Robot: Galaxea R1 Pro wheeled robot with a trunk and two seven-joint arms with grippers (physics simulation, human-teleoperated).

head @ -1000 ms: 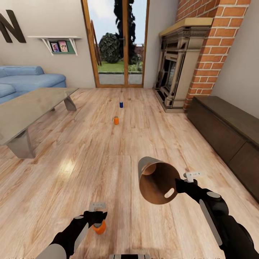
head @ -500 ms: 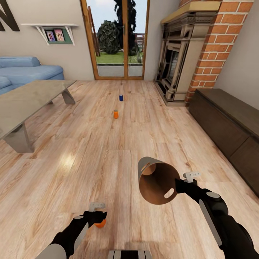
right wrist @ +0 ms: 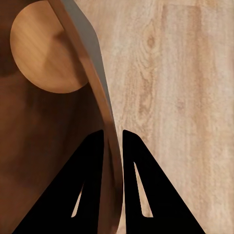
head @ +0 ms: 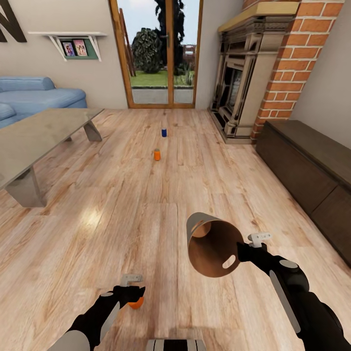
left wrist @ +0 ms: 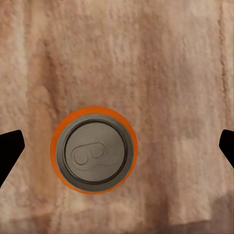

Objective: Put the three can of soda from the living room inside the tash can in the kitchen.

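L end effector (left wrist: 117, 146) hangs spread over nr orange can (left wrist: 94, 149), ready to pinch; R end effector (right wrist: 112, 139) clamps the bin's (head: 210, 244) rim, mouth tilted to catch it.

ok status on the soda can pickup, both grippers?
Left gripper open above near orange can. Right gripper shut on tash can rim. Two cans ahead, path clear.
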